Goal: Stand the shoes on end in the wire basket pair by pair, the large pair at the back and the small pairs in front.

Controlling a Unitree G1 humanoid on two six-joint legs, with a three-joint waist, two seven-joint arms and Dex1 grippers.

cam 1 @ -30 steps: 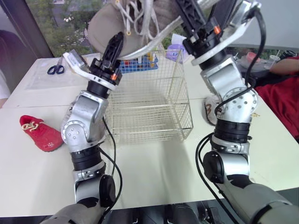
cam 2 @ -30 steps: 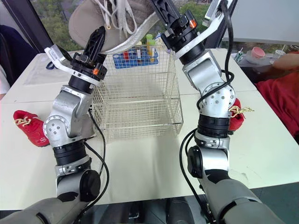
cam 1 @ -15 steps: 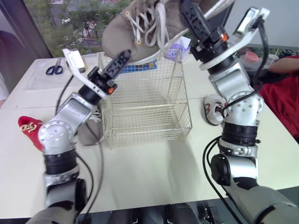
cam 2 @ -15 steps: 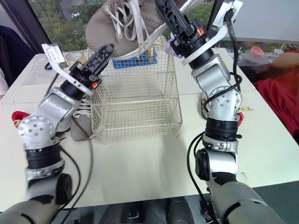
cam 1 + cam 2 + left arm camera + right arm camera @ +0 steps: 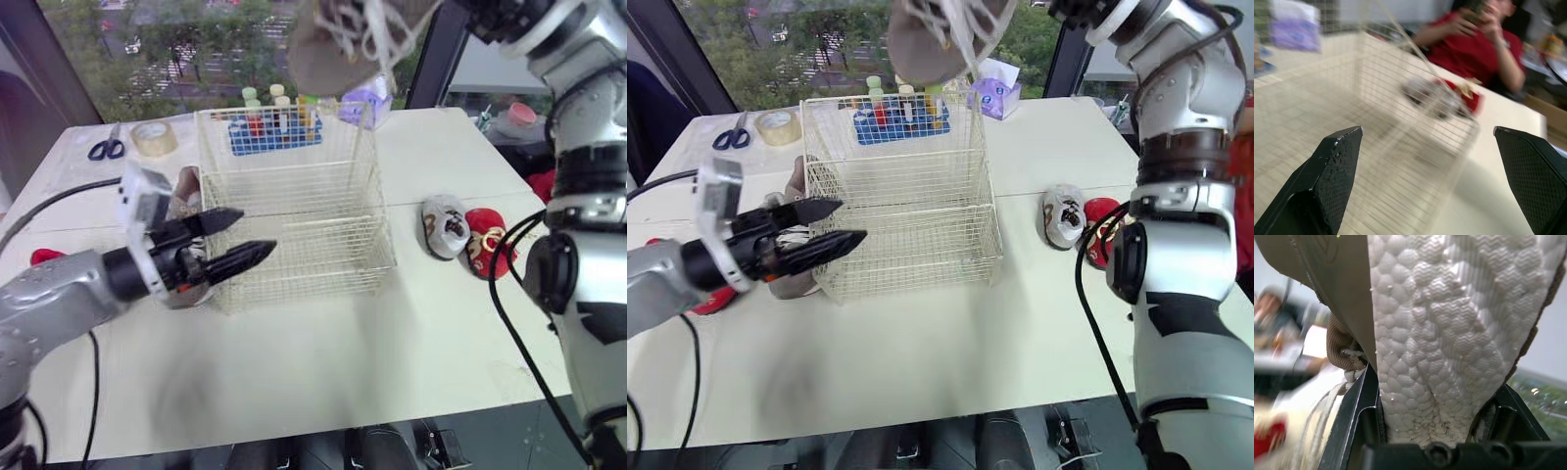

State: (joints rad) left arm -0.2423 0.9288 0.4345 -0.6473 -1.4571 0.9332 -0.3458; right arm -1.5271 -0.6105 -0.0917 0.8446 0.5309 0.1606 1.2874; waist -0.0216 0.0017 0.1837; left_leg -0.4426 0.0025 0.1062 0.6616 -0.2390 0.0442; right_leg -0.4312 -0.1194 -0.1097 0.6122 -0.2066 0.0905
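Note:
A large tan shoe (image 5: 343, 44) with white laces hangs high over the back of the wire basket (image 5: 294, 211). My right gripper (image 5: 1435, 396) is shut on its white sole. My left gripper (image 5: 240, 240) stands open and holds nothing, well above the table, over the basket's left side and pointing across it. A second tan shoe (image 5: 186, 188) lies left of the basket, partly hidden by that gripper. A small grey shoe (image 5: 446, 225) and a small red shoe (image 5: 485, 240) lie right of the basket. Another red shoe (image 5: 44, 257) peeks out at the far left.
Behind the basket stand a blue rack of tubes (image 5: 274, 122) and a purple tissue pack (image 5: 364, 101). Scissors (image 5: 103, 147) and a tape roll (image 5: 152, 137) lie at the back left. A person in red (image 5: 1474, 39) sits beyond the table's right side.
My left gripper has come off the tan shoe's toe, opened, and dropped to the basket's left side. The right gripper has carried the shoe higher.

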